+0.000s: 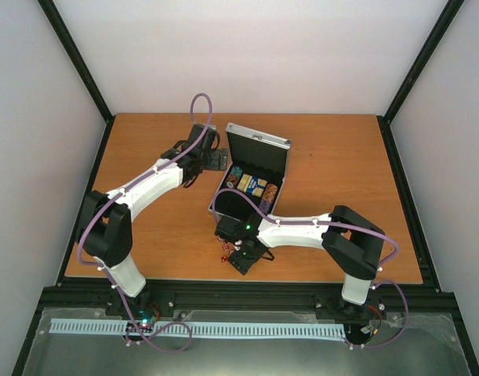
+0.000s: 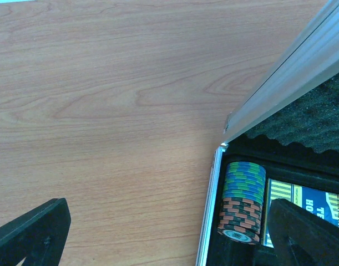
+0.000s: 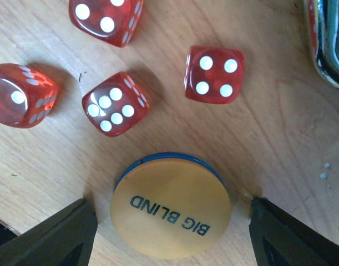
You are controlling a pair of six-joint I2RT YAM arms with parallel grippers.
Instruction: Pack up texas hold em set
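Observation:
The silver case [image 1: 259, 141] of the texas hold em set stands open mid-table, with striped chips [image 2: 242, 202] and the blue-yellow card deck [image 2: 308, 202] in its black lining. Several red dice [image 3: 114, 102] lie on the wood in front of the case. An orange disc [image 3: 170, 213] marked BIG BLIND rests on a blue disc just below them. My right gripper [image 3: 170, 224] is open and straddles the orange disc, a narrow gap showing on each side. My left gripper [image 2: 169, 238] is wide open at the case's left edge, one finger over bare wood and the other over the deck.
The case's raised lid with its black foam [image 2: 319, 116] stands beside the left gripper. A metal handle [image 3: 327, 44] lies close to the right of the dice. The table's front edge [image 1: 247, 280] runs a short way in front of the right gripper.

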